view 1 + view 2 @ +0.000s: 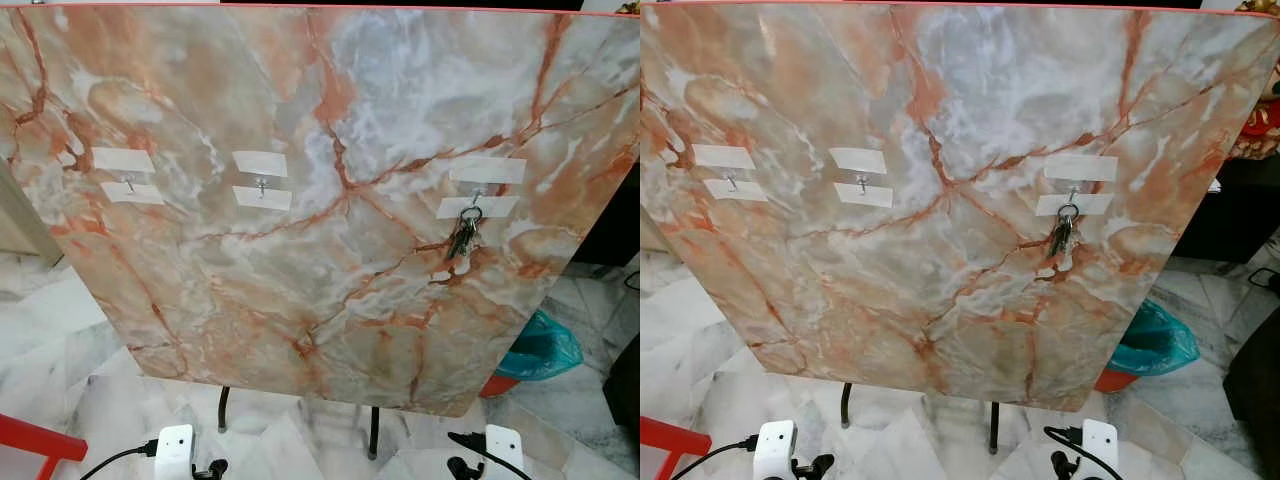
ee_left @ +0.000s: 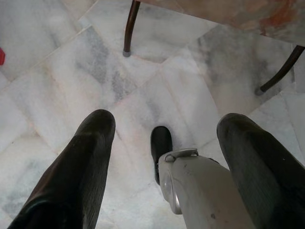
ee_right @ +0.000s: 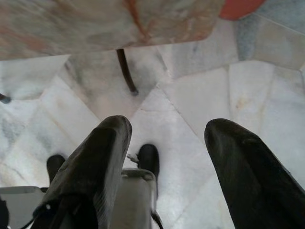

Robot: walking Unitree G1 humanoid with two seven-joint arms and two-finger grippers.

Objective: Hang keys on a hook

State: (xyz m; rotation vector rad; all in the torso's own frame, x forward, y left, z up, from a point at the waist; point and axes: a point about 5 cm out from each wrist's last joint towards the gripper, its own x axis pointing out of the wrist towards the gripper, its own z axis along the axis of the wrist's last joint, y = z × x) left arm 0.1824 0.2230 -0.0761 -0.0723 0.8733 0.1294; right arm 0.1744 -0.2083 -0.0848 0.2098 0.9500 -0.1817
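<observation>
A bunch of dark keys point(image 1: 464, 236) hangs by its ring from the right-hand hook point(image 1: 476, 196) on a marble-patterned board point(image 1: 330, 270). Two more small hooks, the middle hook point(image 1: 261, 184) and the left hook point(image 1: 129, 182), are bare, each set between two white tape strips. Both arms hang low near the floor. My left gripper point(image 2: 164, 157) is open with nothing between its fingers, pointing down at the tiles. My right gripper point(image 3: 167, 157) is open too, also over the floor.
The board stands on thin dark metal legs point(image 1: 373, 432) over a white marble floor point(image 1: 300, 440). A teal bag on an orange base point(image 1: 535, 350) sits at the right. A red bar point(image 1: 35, 440) lies at the lower left. Dark furniture point(image 1: 1240, 215) stands far right.
</observation>
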